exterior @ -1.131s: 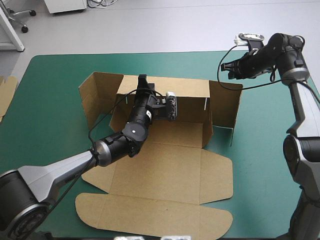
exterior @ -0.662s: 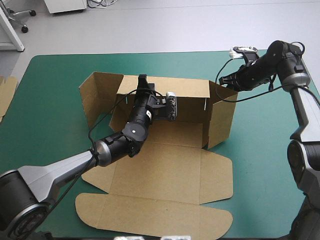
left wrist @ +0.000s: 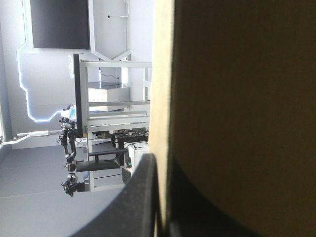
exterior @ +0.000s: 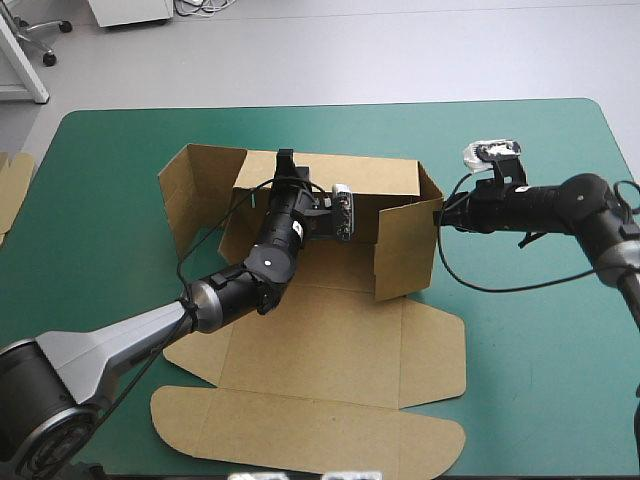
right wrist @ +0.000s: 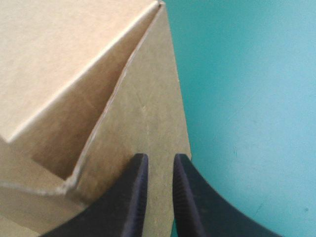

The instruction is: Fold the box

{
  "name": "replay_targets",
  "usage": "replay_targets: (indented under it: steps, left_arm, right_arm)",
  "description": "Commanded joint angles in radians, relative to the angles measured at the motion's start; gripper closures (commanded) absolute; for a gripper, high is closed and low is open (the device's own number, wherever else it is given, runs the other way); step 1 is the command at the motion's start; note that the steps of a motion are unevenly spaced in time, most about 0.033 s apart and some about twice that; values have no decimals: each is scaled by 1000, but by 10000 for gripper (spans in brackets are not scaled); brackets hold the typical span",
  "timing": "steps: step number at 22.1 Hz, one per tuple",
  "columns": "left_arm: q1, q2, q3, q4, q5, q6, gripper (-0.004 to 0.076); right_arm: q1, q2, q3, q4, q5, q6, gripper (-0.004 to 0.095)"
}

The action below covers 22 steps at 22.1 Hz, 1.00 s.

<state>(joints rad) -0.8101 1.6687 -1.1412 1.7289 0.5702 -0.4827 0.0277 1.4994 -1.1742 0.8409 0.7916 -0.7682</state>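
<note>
At the middle of the teal-green covered counter point(exterior: 110, 150) sits the brown cut-board box point(exterior: 330, 345), half built: back wall point(exterior: 375, 180) standing, lid panels point(exterior: 310, 425) flat on its near side. Over that back wall's top edge, the black fin-fingered left tool point(exterior: 286, 160) is clamped on the board, a finger on each face. At the box's right end, the black fin-fingered right tool point(right wrist: 158, 160) has its fingers all but closed and looks to be pushing in the right side wall point(exterior: 405, 250), which stands angled in toward the floor panel point(exterior: 340, 268). Now the danger, as I read it: that wall is leaning, not tucked, so backing off here could let it spring outward. Drive it too far and its near corner may ride over the floor panel or crease off the score line. If the left tool's clamp slips, the back wall could tip and the whole box skate across the cover. At the box's left end, the left side wall point(exterior: 195, 195) splays open, not yet dealt with.
</note>
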Motion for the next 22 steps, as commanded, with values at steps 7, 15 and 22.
replay_targets:
  steps: [7, 15, 22]
  left_arm:
    - [-6, -38, -28, 34, -13, -18, 738]
    - [-6, -38, -28, 34, -13, -18, 738]
    - [-6, -38, -28, 34, -13, -18, 738]
  right_arm:
    - [17, -155, 274, 452, -120, -470, 658]
    - [101, -155, 290, 457, -137, -473, 631]
    - [108, -215, 290, 375, -154, -410, 620]
